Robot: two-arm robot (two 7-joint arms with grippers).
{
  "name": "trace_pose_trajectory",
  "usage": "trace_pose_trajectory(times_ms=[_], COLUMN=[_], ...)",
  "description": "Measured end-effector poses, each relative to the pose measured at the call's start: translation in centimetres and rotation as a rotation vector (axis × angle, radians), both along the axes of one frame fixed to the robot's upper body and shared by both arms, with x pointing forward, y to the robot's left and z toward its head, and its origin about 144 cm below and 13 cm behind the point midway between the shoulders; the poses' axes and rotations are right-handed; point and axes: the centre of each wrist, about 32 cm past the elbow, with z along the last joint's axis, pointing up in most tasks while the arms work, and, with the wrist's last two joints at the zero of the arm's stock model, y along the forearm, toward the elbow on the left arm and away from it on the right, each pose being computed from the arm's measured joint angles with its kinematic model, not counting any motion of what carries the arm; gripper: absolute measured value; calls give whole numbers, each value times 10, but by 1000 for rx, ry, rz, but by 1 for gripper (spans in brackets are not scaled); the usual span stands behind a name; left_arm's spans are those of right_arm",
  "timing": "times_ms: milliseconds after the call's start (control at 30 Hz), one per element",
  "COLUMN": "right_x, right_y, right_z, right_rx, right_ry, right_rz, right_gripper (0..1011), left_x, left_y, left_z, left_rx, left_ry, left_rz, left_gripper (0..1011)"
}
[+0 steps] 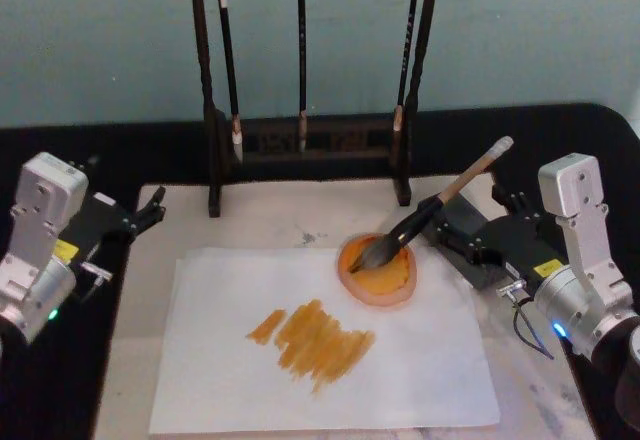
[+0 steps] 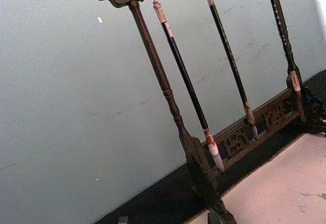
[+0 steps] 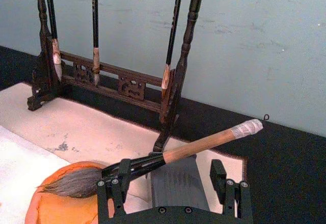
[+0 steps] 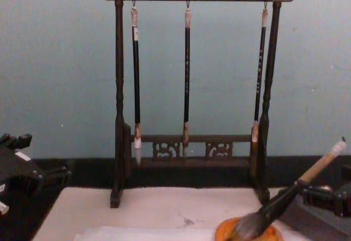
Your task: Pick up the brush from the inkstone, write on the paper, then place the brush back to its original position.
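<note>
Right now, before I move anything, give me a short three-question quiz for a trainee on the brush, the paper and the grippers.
1. True or false: the paper is blank.
2. Where does the big brush rest its hair tip? A) in the orange dish B) on the rack C) on the bare mat
3. Fill in: the ___ gripper sits open beside the big brush's handle.

Key: 1 false, orange strokes mark it. 2 A. 3 right gripper; the left gripper is parked at the mat's other side.
</note>
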Motion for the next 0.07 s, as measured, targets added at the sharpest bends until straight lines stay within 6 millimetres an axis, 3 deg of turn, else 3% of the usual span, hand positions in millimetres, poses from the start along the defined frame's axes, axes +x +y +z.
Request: trace_pose_trajectory(times_ms=[67], right_x=[0], right_y=[0], right_z=[0], right_rx=[0], right_ry=[0], right_rz=[0], right_gripper=[1000], left_x=[0], left_y=[0], left_z=[0], left_rx=[0], left_ry=[0], left_rz=[0], left_gripper=[1010])
